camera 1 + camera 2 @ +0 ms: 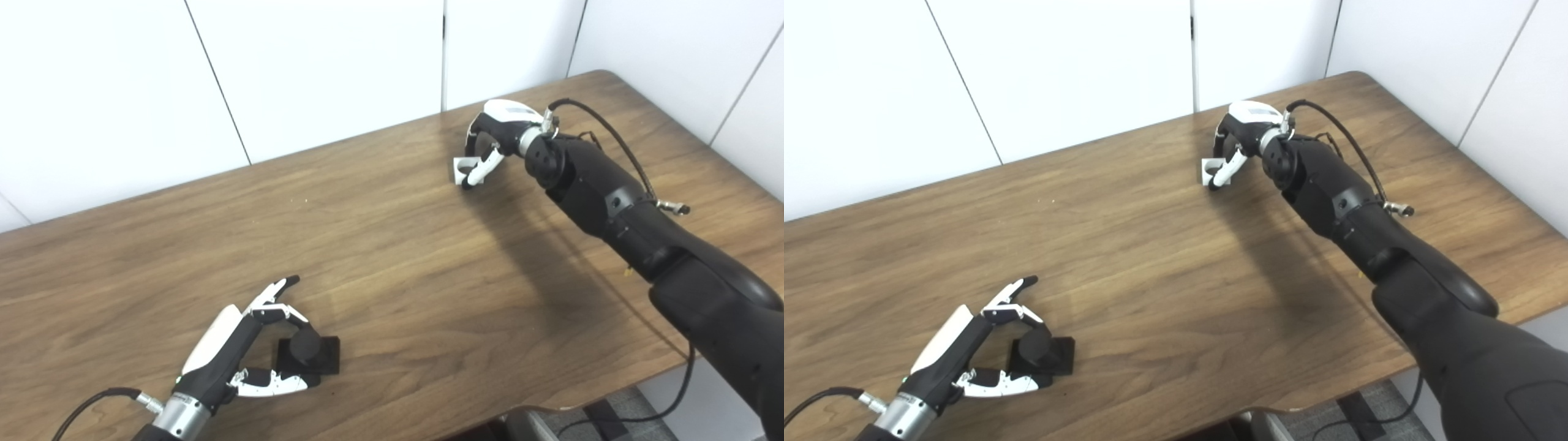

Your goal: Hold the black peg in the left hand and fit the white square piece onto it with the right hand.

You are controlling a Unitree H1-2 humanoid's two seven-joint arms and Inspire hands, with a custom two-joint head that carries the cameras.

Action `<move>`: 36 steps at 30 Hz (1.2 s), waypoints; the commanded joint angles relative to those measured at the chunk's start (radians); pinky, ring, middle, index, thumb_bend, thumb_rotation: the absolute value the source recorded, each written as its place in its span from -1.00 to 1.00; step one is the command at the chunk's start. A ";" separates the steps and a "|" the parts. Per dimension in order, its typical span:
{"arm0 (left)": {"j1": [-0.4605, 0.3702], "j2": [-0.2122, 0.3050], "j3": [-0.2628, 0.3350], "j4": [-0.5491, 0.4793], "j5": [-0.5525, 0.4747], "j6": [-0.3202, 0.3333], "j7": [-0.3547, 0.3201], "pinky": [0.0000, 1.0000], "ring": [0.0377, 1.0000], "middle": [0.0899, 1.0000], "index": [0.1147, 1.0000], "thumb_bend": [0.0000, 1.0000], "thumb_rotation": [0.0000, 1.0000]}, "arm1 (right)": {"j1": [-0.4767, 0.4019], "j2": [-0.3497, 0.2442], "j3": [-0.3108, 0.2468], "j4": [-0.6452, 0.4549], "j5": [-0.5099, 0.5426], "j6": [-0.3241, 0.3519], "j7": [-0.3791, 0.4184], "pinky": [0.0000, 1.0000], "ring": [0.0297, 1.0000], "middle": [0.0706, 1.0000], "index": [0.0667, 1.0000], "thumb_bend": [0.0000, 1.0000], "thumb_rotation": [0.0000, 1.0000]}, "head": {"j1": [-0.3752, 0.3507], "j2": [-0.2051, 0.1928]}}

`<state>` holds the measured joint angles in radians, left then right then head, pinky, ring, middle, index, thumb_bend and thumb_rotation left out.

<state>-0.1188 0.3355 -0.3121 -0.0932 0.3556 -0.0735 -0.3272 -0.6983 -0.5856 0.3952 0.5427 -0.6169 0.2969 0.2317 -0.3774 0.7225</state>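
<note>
Black peg near front-left of table, left hand around it; white square piece far right, in right hand's grasp.

Peg stands upright on its flat black square base, base flat on the wooden table. Left hand cups it loosely: fingers spread and arched over the peg's far side, thumb lying along the near edge of the base; firm contact can't be told, not lifted. White piece well apart from peg, toward the back edge, at or just on the tabletop. Right hand curled down over it, fingers closed on its far side and thumb on the near side, pinching it. Right arm stretches in across the table's right side.
</note>
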 commanded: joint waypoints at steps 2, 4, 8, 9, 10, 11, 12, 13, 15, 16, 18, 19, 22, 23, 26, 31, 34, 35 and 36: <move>0.017 0.019 -0.003 0.006 0.008 0.049 -0.030 0.97 1.00 0.98 -0.15 0.04 -0.89 | 0.057 -0.012 0.025 0.031 -0.032 0.026 0.027 0.84 0.78 0.62 -0.10 0.04 -0.73 | -0.001 0.001; 0.017 0.019 -0.004 0.003 0.011 0.056 -0.032 0.98 1.00 0.98 -0.15 0.04 -0.89 | 0.060 -0.011 0.023 0.029 -0.031 0.026 0.023 0.85 0.79 0.62 -0.10 0.04 -0.73 | 0.003 0.001; 0.017 0.019 -0.004 0.006 0.008 0.055 -0.029 0.96 1.00 0.98 -0.15 0.04 -0.89 | 0.067 -0.011 0.018 0.018 -0.030 0.019 0.012 0.85 0.78 0.62 -0.10 0.04 -0.73 | 0.003 0.002; 0.017 0.019 -0.004 0.009 0.008 0.052 -0.028 0.96 1.00 0.98 -0.15 0.04 -0.89 | 0.070 -0.011 0.015 0.015 -0.028 0.011 0.004 0.85 0.78 0.62 -0.10 0.05 -0.73 | 0.008 -0.001; 0.017 0.019 -0.003 0.011 0.008 0.051 -0.027 0.96 1.00 0.98 -0.15 0.04 -0.89 | 0.072 -0.011 0.011 0.013 -0.026 0.006 -0.002 0.85 0.78 0.62 -0.11 0.05 -0.73 | 0.008 -0.001; 0.016 0.019 -0.003 0.013 0.008 0.049 -0.027 0.97 1.00 0.98 -0.15 0.04 -0.89 | 0.073 -0.012 0.009 0.011 -0.023 0.003 -0.006 0.84 0.78 0.61 -0.11 0.05 -0.73 | 0.008 -0.002; 0.015 0.020 -0.003 0.016 0.008 0.046 -0.026 0.97 1.00 0.98 -0.15 0.04 -0.89 | 0.075 -0.012 0.005 0.009 -0.020 -0.004 -0.014 0.84 0.78 0.61 -0.11 0.05 -0.73 | 0.008 -0.002; 0.015 0.021 -0.003 0.016 0.008 0.045 -0.025 0.96 1.00 0.98 -0.15 0.04 -0.89 | 0.077 -0.014 0.001 0.004 -0.015 -0.012 -0.020 0.84 0.78 0.60 -0.11 0.05 -0.73 | 0.009 -0.002; 0.014 0.023 -0.002 0.016 0.010 0.045 -0.025 0.95 1.00 0.97 -0.15 0.04 -0.89 | 0.078 -0.016 -0.004 -0.003 -0.014 -0.023 -0.027 0.85 0.78 0.60 -0.11 0.04 -0.74 | 0.007 -0.002; 0.012 0.024 -0.002 0.015 0.011 0.047 -0.026 0.95 1.00 0.97 -0.15 0.04 -0.89 | 0.079 -0.019 -0.005 -0.011 -0.015 -0.029 -0.030 0.86 0.79 0.62 -0.11 0.04 -0.74 | 0.007 -0.002; 0.011 0.026 0.000 0.017 0.009 0.045 -0.027 0.94 1.00 0.97 -0.15 0.04 -0.89 | 0.082 -0.024 -0.010 -0.037 -0.019 -0.036 -0.037 0.87 0.80 0.62 -0.11 0.04 -0.73 | 0.006 -0.002; 0.010 0.026 0.001 0.019 0.008 0.044 -0.026 0.95 1.00 0.97 -0.15 0.04 -0.89 | 0.083 -0.025 -0.011 -0.047 -0.019 -0.036 -0.039 0.87 0.80 0.62 -0.11 0.04 -0.73 | 0.006 -0.002; 0.009 0.028 0.000 0.020 0.005 0.040 -0.028 0.95 1.00 0.98 -0.15 0.04 -0.89 | 0.086 -0.029 -0.023 -0.083 -0.012 -0.032 -0.037 0.92 0.82 0.63 -0.11 0.04 -0.73 | 0.014 -0.001; 0.007 0.028 -0.001 0.018 0.006 0.043 -0.030 0.94 1.00 0.98 -0.15 0.04 -0.89 | 0.086 -0.030 -0.026 -0.096 -0.010 -0.034 -0.037 0.93 0.83 0.63 -0.11 0.04 -0.73 | 0.027 0.003; 0.004 0.026 -0.004 0.017 0.007 0.043 -0.032 0.94 1.00 0.98 -0.15 0.04 -0.88 | 0.087 -0.035 -0.035 -0.129 -0.002 -0.043 -0.032 0.92 0.82 0.62 -0.11 0.04 -0.73 | 0.068 0.016; -0.001 0.017 -0.012 0.030 0.016 0.024 -0.022 0.94 1.00 0.98 -0.15 0.05 -0.88 | 0.091 -0.041 -0.044 -0.156 0.002 -0.054 -0.021 0.92 0.81 0.62 -0.11 0.04 -0.73 | 0.153 0.032; -0.001 0.006 -0.018 0.025 0.029 0.045 -0.022 0.97 1.00 0.99 -0.15 0.05 -0.87 | 0.094 -0.047 -0.046 -0.172 0.000 -0.045 -0.003 0.95 0.82 0.62 -0.11 0.04 -0.73 | 0.227 0.043; -0.001 0.002 -0.021 0.025 0.034 0.048 -0.019 0.97 1.00 0.99 -0.15 0.05 -0.87 | 0.095 -0.049 -0.048 -0.175 0.000 -0.049 0.000 0.95 0.82 0.63 -0.11 0.04 -0.73 | 0.250 0.046; -0.002 0.000 -0.023 0.028 0.040 0.045 -0.015 0.97 1.00 0.99 -0.15 0.05 -0.87 | 0.097 -0.051 -0.049 -0.178 0.000 -0.054 0.001 0.94 0.82 0.63 -0.11 0.04 -0.73 | 0.258 0.046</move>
<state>-0.1236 0.3295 -0.3245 -0.0959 0.3707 -0.0674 -0.3252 -0.6017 -0.6172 0.3481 0.3824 -0.6110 0.2564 0.2054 -0.1197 0.7685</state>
